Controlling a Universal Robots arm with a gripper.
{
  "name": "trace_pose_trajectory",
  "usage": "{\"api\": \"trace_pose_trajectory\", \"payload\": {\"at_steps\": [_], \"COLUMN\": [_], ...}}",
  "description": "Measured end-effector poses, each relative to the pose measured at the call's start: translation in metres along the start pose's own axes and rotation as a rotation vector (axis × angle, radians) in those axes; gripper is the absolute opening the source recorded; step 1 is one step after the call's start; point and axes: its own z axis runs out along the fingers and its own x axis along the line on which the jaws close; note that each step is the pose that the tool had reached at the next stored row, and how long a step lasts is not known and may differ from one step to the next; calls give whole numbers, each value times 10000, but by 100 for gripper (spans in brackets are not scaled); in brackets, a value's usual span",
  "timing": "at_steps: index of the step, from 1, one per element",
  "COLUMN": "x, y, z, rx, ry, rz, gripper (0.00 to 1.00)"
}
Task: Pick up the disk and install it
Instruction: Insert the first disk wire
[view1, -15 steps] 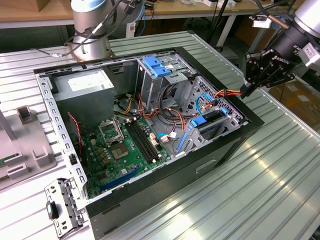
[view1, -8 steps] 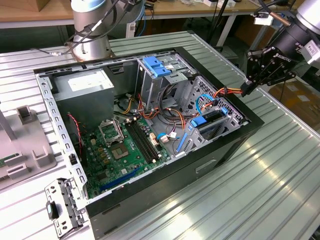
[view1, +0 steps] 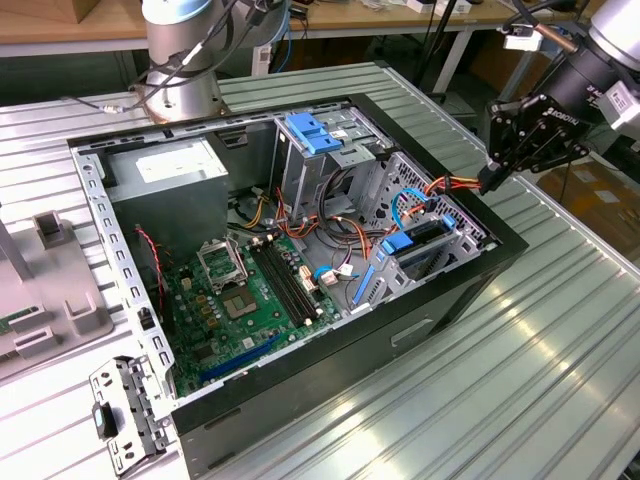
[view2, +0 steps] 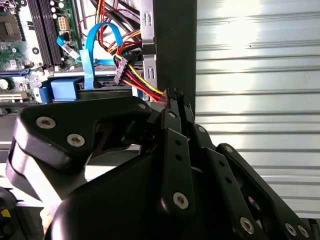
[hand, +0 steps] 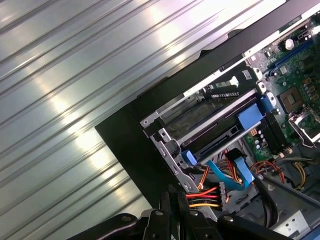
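Black linkages of my pincer (view2: 172, 107) sit closest to the lens in both wrist views; the fingers are drawn together to a narrow tip, and the multicoloured power cable (view2: 140, 82) runs right up to that tip. I am pinching the wires, not only touching them.

Exterior view: pincer (view1: 487, 180) hangs at the rim of the open computer case (view1: 330, 415), on the exterior view's right, just above the lower drive cage.

Disk (hand: 215, 127): standing on edge in that cage at the case corner, blue rails (hand: 250, 119) at its end, blue data cable (hand: 227, 175) and power plug at its edge. It looks already seated.

Judgement: the install step is near its end, on the cabling side. Any further move calls for small, careful motion around the wires, so as not to tug the plug.

Ribbed metal counter (view1: 540, 330) carries the case.
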Motion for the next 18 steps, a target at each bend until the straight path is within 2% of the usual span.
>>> {"api": "trace_pose_trajectory", "payload": {"at_steps": [7, 12, 18], "x": [-86, -178, -220], "y": [69, 140, 173], "z": [46, 75, 100], "rx": [3, 19, 20], "ry": [-2, -13, -14], "rz": [-1, -3, -3], "gripper": [17, 17, 17]}}
